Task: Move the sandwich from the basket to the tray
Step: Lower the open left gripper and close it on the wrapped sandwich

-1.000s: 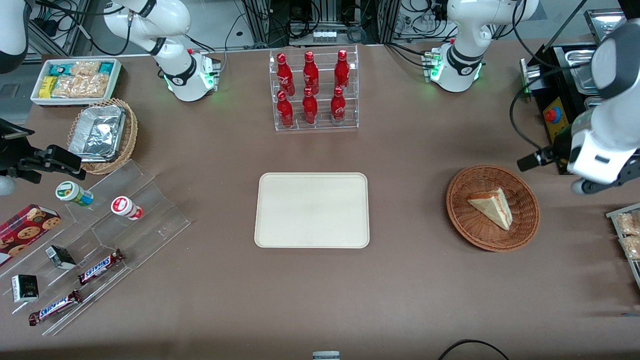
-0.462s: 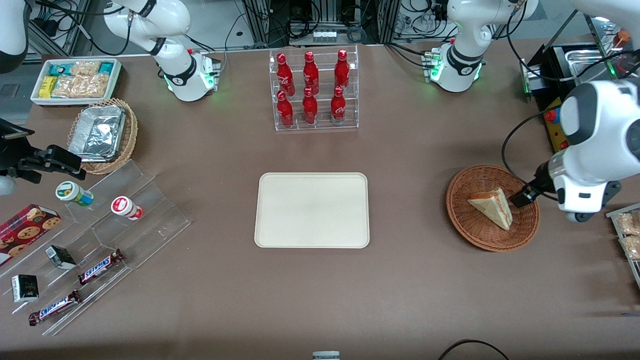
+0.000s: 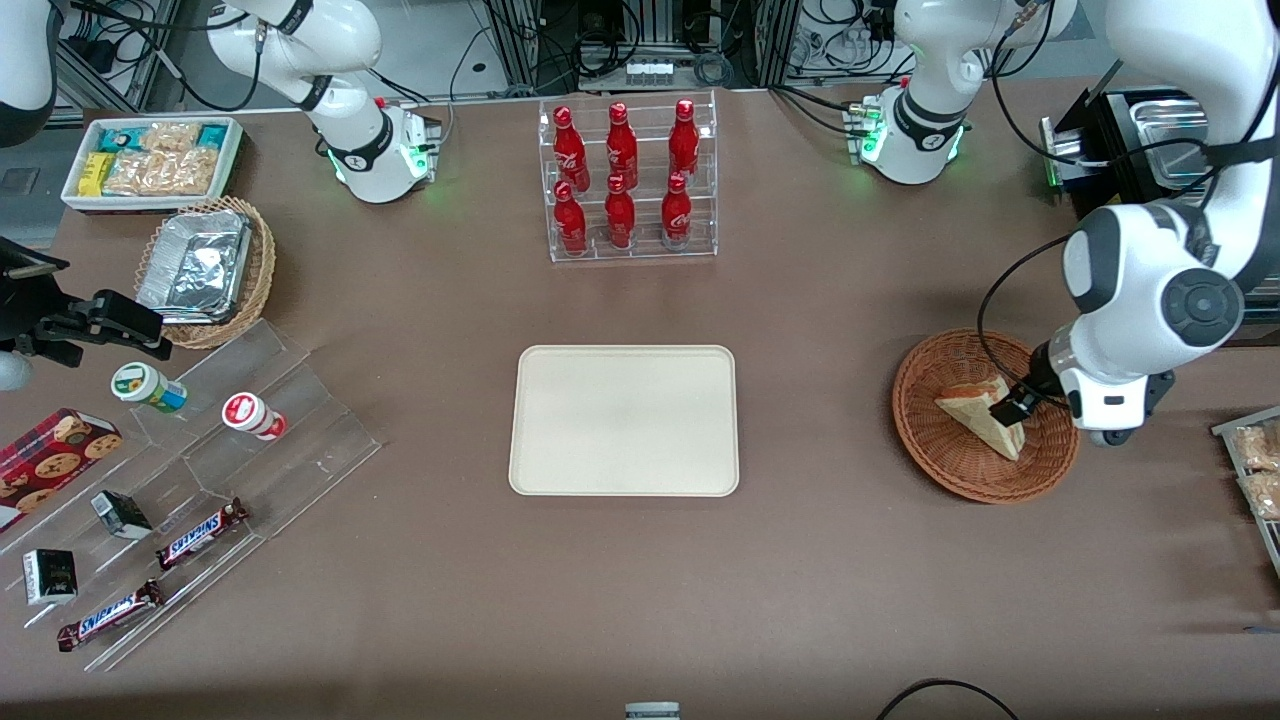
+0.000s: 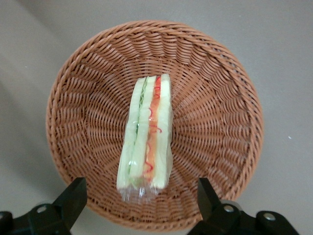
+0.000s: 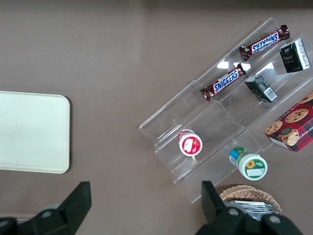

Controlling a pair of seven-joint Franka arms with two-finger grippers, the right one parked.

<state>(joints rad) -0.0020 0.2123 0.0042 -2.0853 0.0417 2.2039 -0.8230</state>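
Front view: left arm bent over the reddish-brown wicker basket [image 3: 985, 415] at the working arm's end of the table, wrist pitched down, gripper [image 3: 1010, 408] hanging just above the sandwich [image 3: 975, 412], over the basket's interior. Sandwich lies in the basket, a pale triangular wedge, one tip aimed toward the cream tray [image 3: 624, 420], another toward the front camera; part of it is covered by the gripper. Tray sits mid-table, well apart from the basket, nothing on it. Left wrist view: fingers [image 4: 71, 198] spread wide, one on each side of the sandwich [image 4: 145, 134], not touching it, tips near the basket [image 4: 88, 98] rim. This view shows what the front one doesn't: sandwich stands on edge, filling edge up, green layer and orange-red layer running along its long axis, clear wrap bunched at the end nearest the gripper [image 4: 139, 198]; long axis points straight away from the gripper, passing between the fingers. Front view alone shows the tray-to-basket spacing and the rack of red bottles [image 3: 625, 180] farther from the camera than the tray.
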